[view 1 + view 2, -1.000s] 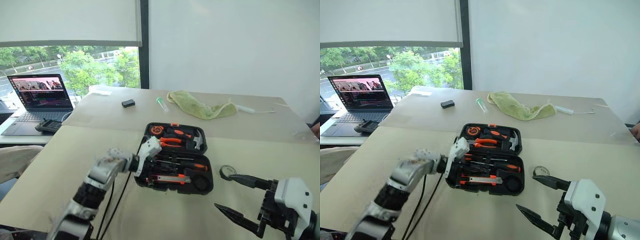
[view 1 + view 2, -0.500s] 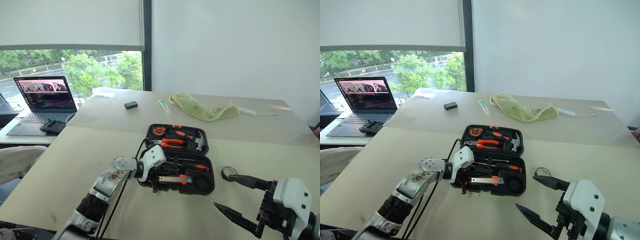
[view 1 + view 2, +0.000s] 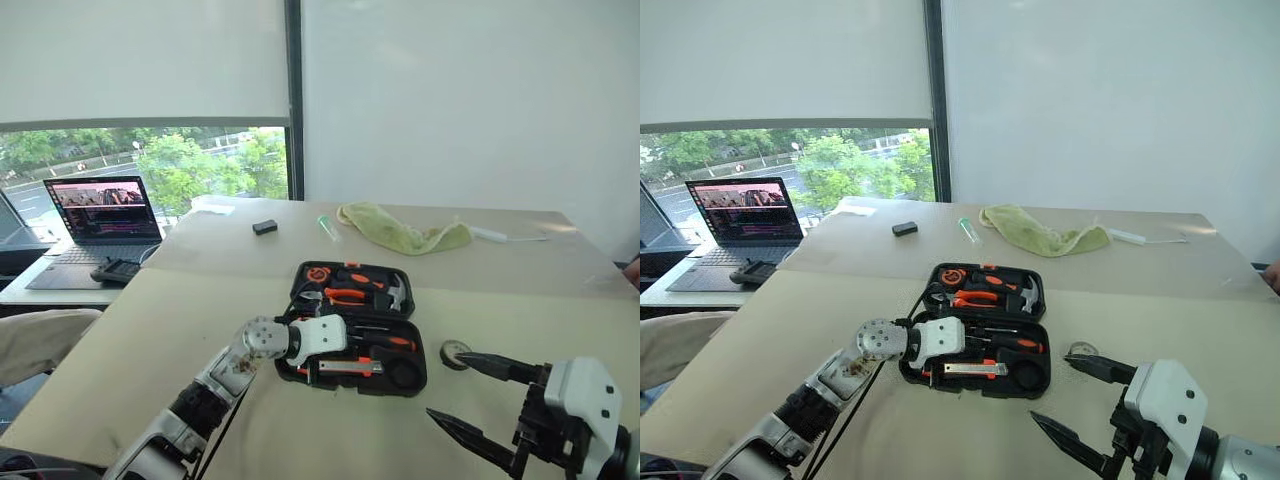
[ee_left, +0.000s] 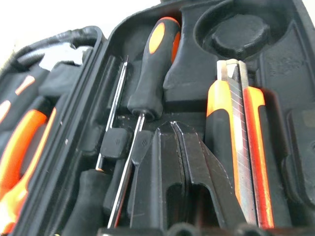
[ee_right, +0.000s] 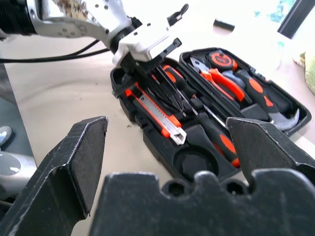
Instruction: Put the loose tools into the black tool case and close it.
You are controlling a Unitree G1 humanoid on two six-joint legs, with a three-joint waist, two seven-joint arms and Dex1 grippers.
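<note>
We find the tool case (image 3: 352, 326) open on the table (image 3: 120, 330), screwdrivers (image 4: 147, 78) and knife (image 4: 235, 137) seated. The tape roll (image 3: 454, 351) lies beside it, still unpacked. Left gripper (image 4: 179, 162) pinched shut, empty, inside the case; right gripper (image 3: 470, 400) spread wide.

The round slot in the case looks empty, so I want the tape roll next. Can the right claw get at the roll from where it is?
Probably yes. The small tape roll lies on bare table right of the black tool case, just ahead of the open right claw, with nothing between them. The left claw is busy inside the case.
</note>
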